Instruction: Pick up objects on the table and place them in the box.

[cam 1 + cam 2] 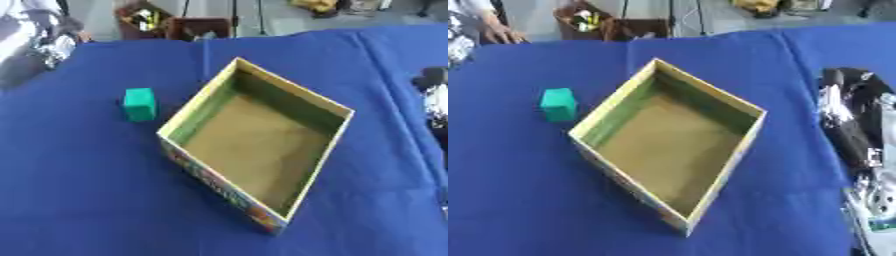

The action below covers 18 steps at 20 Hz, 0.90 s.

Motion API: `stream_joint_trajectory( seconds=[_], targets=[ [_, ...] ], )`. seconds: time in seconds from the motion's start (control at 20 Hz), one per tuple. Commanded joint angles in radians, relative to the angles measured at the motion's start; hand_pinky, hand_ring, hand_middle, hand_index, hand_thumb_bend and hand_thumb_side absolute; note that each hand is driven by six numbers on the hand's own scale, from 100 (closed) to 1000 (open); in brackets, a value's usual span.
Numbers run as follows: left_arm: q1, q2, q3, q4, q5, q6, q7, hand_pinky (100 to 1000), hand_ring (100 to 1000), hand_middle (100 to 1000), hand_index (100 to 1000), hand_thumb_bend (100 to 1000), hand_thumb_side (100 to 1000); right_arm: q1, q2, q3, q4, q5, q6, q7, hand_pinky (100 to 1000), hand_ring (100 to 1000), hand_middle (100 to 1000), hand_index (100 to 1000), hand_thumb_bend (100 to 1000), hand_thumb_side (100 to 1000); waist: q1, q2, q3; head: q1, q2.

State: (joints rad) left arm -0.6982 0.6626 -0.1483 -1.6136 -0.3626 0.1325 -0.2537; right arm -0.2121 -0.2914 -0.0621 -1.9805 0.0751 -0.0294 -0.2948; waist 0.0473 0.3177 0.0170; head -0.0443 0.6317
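An open cardboard box [332,107] with yellow rims and a brown floor sits in the middle of the blue cloth, turned corner-on, with nothing inside. A small green block [139,103] stands on the cloth just left of the box, a short gap from its wall. My right hand [846,82] lies at the right edge, black and silver, well away from the box, with its arm running down to the lower right corner. A blurred dark and silver shape at the upper left edge looks like my left hand [39,52], far from the block.
The blue cloth [87,190] covers the whole table. A person's hand [502,33] rests on the far left edge. Brown crates [175,25] with small items stand on the floor beyond the table.
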Motion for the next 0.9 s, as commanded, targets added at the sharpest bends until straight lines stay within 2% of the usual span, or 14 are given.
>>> stream_joint_trajectory(
  seconds=[0.05,0.4,0.65,0.9],
  targets=[
    [-0.001,0.017,0.019,-0.025,0.028,0.002,0.013,476,585,783,854,100,1000,-0.013,-0.008,-0.009,-0.019,0.000,-0.002,-0.005,777,688,523,653,100,498,-0.001,-0.027,0.000,0.003,0.022],
    [0.033,0.000,0.024,-0.057,0.030,0.000,0.020,485,588,786,857,100,1000,-0.008,-0.011,-0.010,-0.019,-0.007,0.000,-0.001,777,693,529,660,100,503,-0.005,-0.057,0.000,-0.004,0.066],
    [0.043,0.020,0.011,-0.091,-0.020,-0.047,-0.004,561,688,831,922,100,1000,-0.003,-0.016,-0.012,-0.019,-0.008,-0.004,-0.002,778,692,530,662,100,505,-0.008,-0.074,-0.001,0.001,0.086],
    [0.007,0.059,-0.056,-0.055,-0.091,-0.117,-0.073,663,804,885,983,121,1000,0.000,-0.021,-0.008,-0.019,-0.011,-0.001,0.001,779,690,529,660,100,504,-0.005,-0.083,-0.003,0.005,0.100]
  ],
)
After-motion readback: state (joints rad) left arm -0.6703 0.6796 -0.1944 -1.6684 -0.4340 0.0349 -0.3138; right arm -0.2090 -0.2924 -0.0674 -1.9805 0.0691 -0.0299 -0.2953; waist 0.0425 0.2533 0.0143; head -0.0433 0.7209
